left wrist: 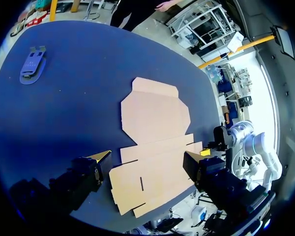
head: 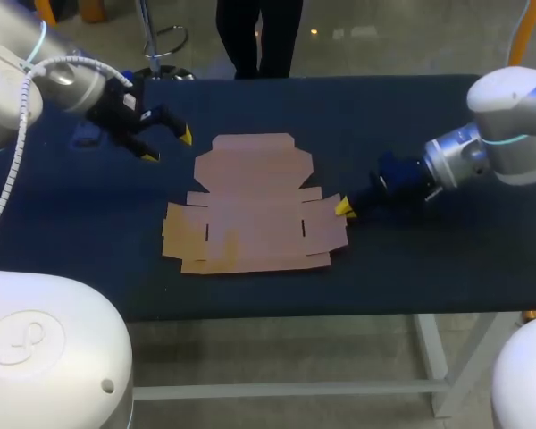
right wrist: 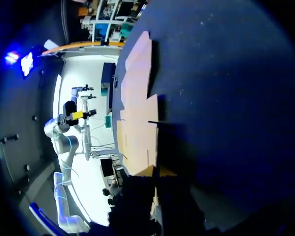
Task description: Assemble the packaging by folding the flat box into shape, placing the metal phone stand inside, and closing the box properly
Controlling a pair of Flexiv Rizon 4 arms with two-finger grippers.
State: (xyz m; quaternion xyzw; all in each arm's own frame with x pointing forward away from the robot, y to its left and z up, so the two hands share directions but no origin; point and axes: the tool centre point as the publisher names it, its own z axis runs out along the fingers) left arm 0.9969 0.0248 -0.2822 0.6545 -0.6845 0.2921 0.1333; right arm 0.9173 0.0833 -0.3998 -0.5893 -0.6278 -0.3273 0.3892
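The flat brown cardboard box point(head: 255, 201) lies unfolded in the middle of the dark table, flaps spread out. My left gripper point(head: 166, 145) hangs open above the table just beyond the box's far left corner; in its wrist view the box point(left wrist: 155, 123) lies under and ahead of the wide-apart fingers point(left wrist: 147, 164). My right gripper point(head: 346, 208) is shut, low at the box's right side flap, its yellow tip touching the flap's edge. In the right wrist view the cardboard point(right wrist: 137, 113) stretches ahead of the gripper point(right wrist: 156, 189). The bluish phone stand point(left wrist: 33, 64) lies at the table's far left.
The dark blue table point(head: 429, 259) has bare cloth to the right of the box and along its front edge. In the head view my left arm partly hides the phone stand point(head: 86, 136).
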